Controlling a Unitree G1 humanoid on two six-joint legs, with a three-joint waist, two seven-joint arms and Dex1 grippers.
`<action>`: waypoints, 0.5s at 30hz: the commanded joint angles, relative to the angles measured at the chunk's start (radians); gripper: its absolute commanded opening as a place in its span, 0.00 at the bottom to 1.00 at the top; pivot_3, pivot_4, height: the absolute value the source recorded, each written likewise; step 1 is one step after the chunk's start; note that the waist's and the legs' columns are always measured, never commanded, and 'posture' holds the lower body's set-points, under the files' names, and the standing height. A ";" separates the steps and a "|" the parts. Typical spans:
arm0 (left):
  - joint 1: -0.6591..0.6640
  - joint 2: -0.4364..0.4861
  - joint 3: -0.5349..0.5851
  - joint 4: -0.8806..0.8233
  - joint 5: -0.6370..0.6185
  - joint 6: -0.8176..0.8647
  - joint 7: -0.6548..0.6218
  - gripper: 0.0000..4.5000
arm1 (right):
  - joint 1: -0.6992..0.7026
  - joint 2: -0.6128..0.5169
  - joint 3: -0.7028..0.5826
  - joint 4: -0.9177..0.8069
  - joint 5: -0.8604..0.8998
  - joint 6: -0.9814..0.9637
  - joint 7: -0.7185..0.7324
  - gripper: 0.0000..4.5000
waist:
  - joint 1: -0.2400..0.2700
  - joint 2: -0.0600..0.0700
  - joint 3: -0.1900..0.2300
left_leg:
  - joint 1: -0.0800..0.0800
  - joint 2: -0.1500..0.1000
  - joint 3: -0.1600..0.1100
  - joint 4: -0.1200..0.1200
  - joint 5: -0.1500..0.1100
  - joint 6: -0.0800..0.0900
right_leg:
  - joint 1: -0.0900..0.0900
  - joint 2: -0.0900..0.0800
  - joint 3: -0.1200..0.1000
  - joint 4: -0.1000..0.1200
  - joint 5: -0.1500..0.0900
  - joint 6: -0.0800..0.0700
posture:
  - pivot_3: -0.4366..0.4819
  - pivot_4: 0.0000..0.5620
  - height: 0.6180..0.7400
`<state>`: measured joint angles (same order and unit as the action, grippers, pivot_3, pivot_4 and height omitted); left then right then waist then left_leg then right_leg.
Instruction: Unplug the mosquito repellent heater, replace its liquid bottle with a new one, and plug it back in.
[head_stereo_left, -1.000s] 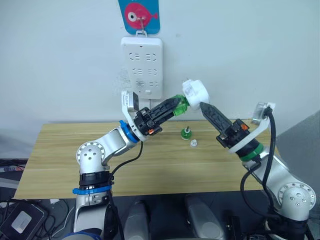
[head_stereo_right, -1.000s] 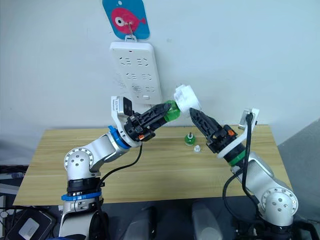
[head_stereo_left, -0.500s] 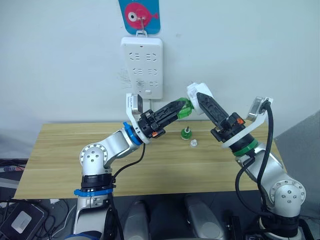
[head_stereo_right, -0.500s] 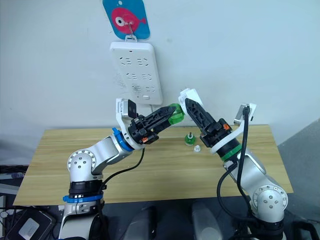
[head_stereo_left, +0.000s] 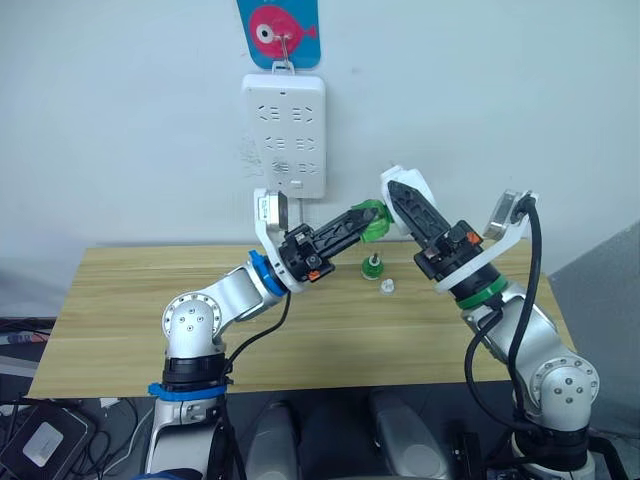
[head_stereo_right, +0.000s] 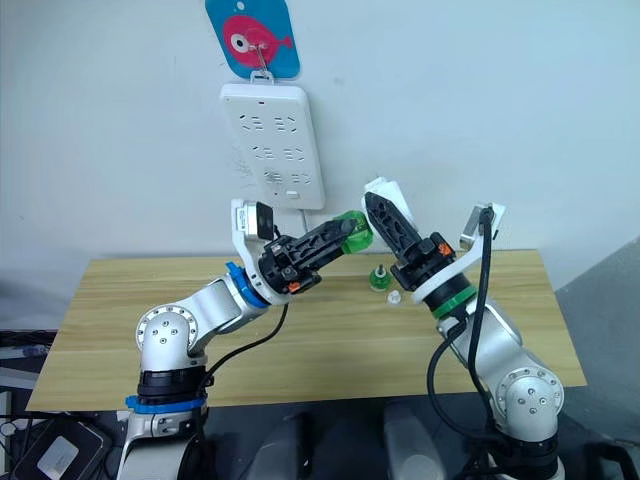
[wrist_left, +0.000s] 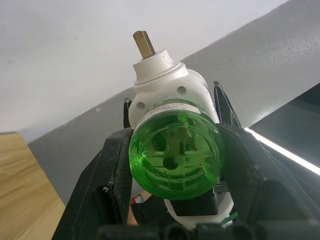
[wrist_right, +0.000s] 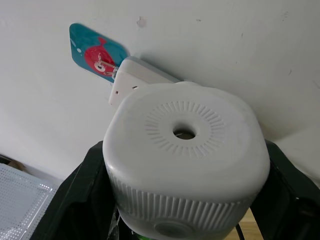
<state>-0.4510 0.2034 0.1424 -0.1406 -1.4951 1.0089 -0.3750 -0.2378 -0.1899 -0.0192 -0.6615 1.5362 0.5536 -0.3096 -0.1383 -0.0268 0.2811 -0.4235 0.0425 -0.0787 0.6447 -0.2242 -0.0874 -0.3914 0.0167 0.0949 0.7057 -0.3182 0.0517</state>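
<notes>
1. Heater (head_stereo_left: 398, 186) is off the power strip (head_stereo_left: 284, 134) and held up in mid-air over the back of the worktop (head_stereo_left: 130, 310), in front of the wall – right gripper (head_stereo_left: 402, 195) has its fingers clamped on it, round hole facing the wrist cam.
2. Left gripper (head_stereo_left: 362, 214) – fingers clenched on a green bottle (head_stereo_left: 374, 219), neck end pointing at the heater. In the left wrist view the bottle's white collar and wick sit against the white body beyond it; can't tell if the neck is seated or just touching.
3. On the worktop, below the two grippers: a 2nd small green bottle (head_stereo_left: 371, 265) standing upright, and a small white cap (head_stereo_left: 386, 286) just beside it, towards the robot.
4. Step in hand, as I read it: the bottle swap, approx. mid-task. Whether the held bottle is the old one coming out or the new one going in – can't say from this.
5. Next move calls for: keep bottle axis lined up w/ the heater's socket, twist with the left while the right holds firm. Cross-threading or a slip of the smooth round bottle is the risk.
6. Plug-back still to do; the strip's sockets are free, just above and to the left of the held parts
</notes>
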 joint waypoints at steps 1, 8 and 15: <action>0.007 0.021 -0.025 -0.021 0.047 0.003 -0.008 0.51 | -0.010 -0.007 0.011 -0.040 0.017 -0.011 0.021 0.69 | 0.000 0.000 0.000 | 0.000 0.000 0.000 0.000 0.000 0.000 | 0.000 0.000 0.000 0.000 0.000 0.000 | 0.24 0.38 0.91; 0.010 0.117 -0.078 -0.056 0.245 -0.061 -0.143 0.92 | -0.003 -0.027 0.006 -0.037 0.018 -0.017 0.030 0.68 | 0.000 0.000 0.000 | 0.000 0.000 0.000 0.000 0.000 0.000 | 0.000 0.000 0.000 0.000 0.000 0.000 | 0.24 0.38 0.91; 0.004 0.247 -0.187 -0.119 0.587 -0.300 -0.371 1.00 | 0.002 -0.048 0.000 -0.036 0.007 -0.017 0.043 0.68 | 0.001 0.000 0.000 | 0.000 0.000 0.000 -0.001 0.000 0.000 | 0.000 0.000 0.000 0.000 0.000 0.000 | 0.24 0.38 0.91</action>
<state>-0.4436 0.4385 -0.0136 -0.2077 -1.0014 0.7990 -0.6920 -0.2284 -0.2327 -0.0112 -0.6506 1.5326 0.5521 -0.2882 -0.1376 -0.0265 0.2808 -0.4232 0.0427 -0.0785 0.6439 -0.2242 -0.0872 -0.3918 0.0169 0.0952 0.7056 -0.3182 0.0515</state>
